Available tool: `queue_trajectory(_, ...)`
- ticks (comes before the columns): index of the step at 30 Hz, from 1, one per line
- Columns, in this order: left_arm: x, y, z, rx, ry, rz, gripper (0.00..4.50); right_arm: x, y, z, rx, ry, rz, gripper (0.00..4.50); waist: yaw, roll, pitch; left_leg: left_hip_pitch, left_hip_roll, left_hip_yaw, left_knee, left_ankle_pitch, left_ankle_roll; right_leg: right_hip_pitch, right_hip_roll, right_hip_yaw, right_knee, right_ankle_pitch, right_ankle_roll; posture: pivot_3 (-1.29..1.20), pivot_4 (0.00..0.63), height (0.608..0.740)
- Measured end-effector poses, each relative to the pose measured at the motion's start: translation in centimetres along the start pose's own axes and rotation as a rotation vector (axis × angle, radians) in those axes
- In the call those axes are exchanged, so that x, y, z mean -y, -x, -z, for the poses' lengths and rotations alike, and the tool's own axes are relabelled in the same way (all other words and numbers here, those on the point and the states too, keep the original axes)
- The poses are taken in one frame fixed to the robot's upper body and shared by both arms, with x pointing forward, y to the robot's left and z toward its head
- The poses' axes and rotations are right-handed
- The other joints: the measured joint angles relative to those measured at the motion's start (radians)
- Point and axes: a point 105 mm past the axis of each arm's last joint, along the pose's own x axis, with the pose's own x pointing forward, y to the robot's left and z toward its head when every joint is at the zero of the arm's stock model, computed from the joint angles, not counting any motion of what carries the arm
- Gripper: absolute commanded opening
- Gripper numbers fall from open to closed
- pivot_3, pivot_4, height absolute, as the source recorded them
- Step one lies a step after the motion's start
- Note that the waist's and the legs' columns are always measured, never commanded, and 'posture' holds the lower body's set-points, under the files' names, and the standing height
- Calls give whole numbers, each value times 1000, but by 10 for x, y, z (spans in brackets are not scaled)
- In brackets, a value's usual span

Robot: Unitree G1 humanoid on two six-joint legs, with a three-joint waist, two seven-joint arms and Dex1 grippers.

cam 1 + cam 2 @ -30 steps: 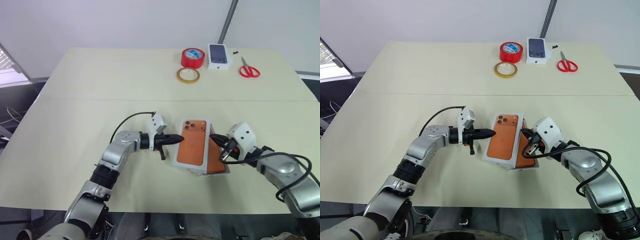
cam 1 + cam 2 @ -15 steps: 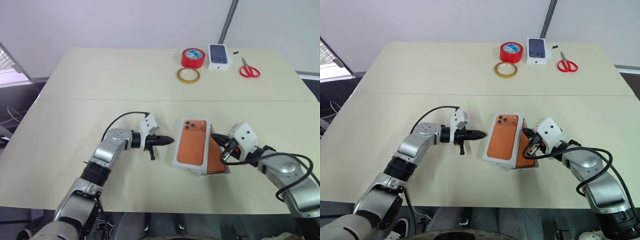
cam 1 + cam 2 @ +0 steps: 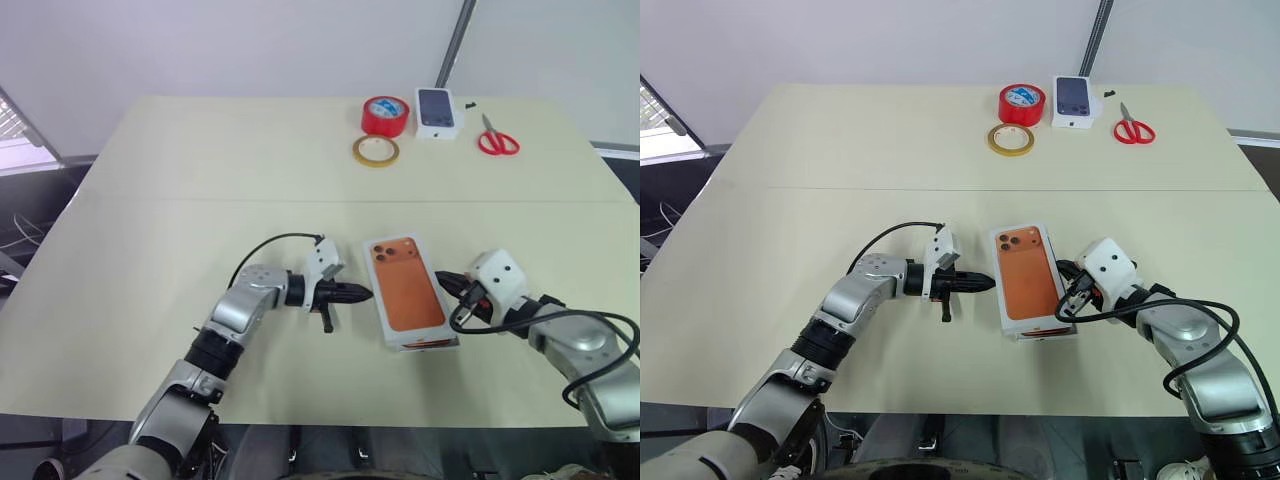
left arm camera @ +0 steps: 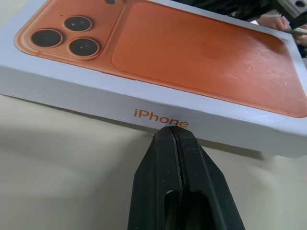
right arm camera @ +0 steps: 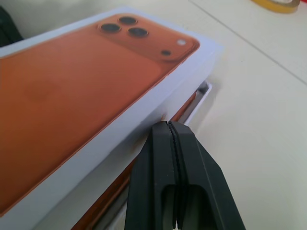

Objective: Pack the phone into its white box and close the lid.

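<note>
The lid (image 3: 405, 292), white with an orange phone back printed on top and "iPhone" on its side wall (image 4: 160, 115), lies over the white box near the table's front. Under its right edge a strip of the orange phone (image 5: 110, 191) and the white box rim (image 5: 200, 96) show. My left gripper (image 3: 365, 295) is shut, its tip at the lid's left side wall. My right gripper (image 3: 442, 281) is shut too, with its tip against the lid's right side wall. Neither gripper holds anything.
At the table's far side stand a red tape roll (image 3: 386, 114), a tan tape ring (image 3: 376, 150), a small white box printed with a dark phone screen (image 3: 437, 108) and red scissors (image 3: 497, 140). The table's front edge runs beneath both arms.
The lid, skewed over the box before, has turned and now lines up with it. My left gripper drew back to the left, then returned to the lid's left side.
</note>
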Motion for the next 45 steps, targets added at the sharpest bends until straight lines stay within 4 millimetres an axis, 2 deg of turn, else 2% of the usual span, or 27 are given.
queue_trajectory(4, 9, -5, -5, -1, -26, 45, 0, 2, 4, 4, -17, 6, 9, 32, -1, 0, 0, 0, 0, 0, 0, 0, 0, 0, 0, 0, 0, 0, 0, 0, 150, 740)
queue_trajectory(17, 15, 3, -10, -5, -51, 63, 0, -9, 13, 18, -55, 34, -24, 32, -3, 0, 0, 1, 0, 0, 0, 0, 0, 0, 0, 0, 0, 0, 0, 0, 150, 740)
queue_trajectory(23, 14, 7, -3, -18, -38, 52, 0, -7, 10, 15, -54, 75, -14, 32, -1, 0, 0, 1, 0, 0, 0, 0, 0, 0, 0, 0, 1, 0, 0, 0, 150, 740)
queue_trajectory(27, 12, 4, -6, 2, -40, 28, 0, -5, 9, 15, -57, 93, -3, 32, 0, 0, 0, 1, 0, 0, 0, 0, 0, 0, 0, 0, 1, 0, 0, 0, 150, 740)
queue_trajectory(30, 10, -2, -11, 37, -42, 8, 0, 5, 9, 16, -60, 93, 34, 32, 1, 0, 0, 1, 0, 0, 0, 0, 0, 1, 0, 0, 0, 0, 0, 0, 150, 740)
queue_trajectory(34, 9, -8, -13, 56, -40, -1, 0, 18, 8, 4, -21, 98, 79, 32, -1, 0, 0, 1, 0, 0, 0, 0, -1, 0, 0, 0, 1, 0, 0, 0, 150, 740)
queue_trajectory(38, 8, -8, -14, 56, -43, -2, 0, 16, 3, -4, 9, 99, 69, 32, 0, 0, 0, 1, 0, 0, 0, 0, -1, 0, 0, 0, 1, 0, 0, 0, 150, 740)
queue_trajectory(42, 4, 1, -9, 30, -43, -15, 0, 12, -3, -10, 52, 76, 64, 32, -2, 0, 0, 1, 0, 0, 0, 1, -1, 0, 0, 0, 1, 0, 0, 0, 150, 740)
queue_trajectory(45, -1, 5, -13, 47, -39, -31, 0, 7, -6, -11, 64, 63, 45, 32, 0, 0, 0, 1, 0, 0, 0, 1, -1, 0, 0, 0, 1, 0, 0, 0, 150, 740)
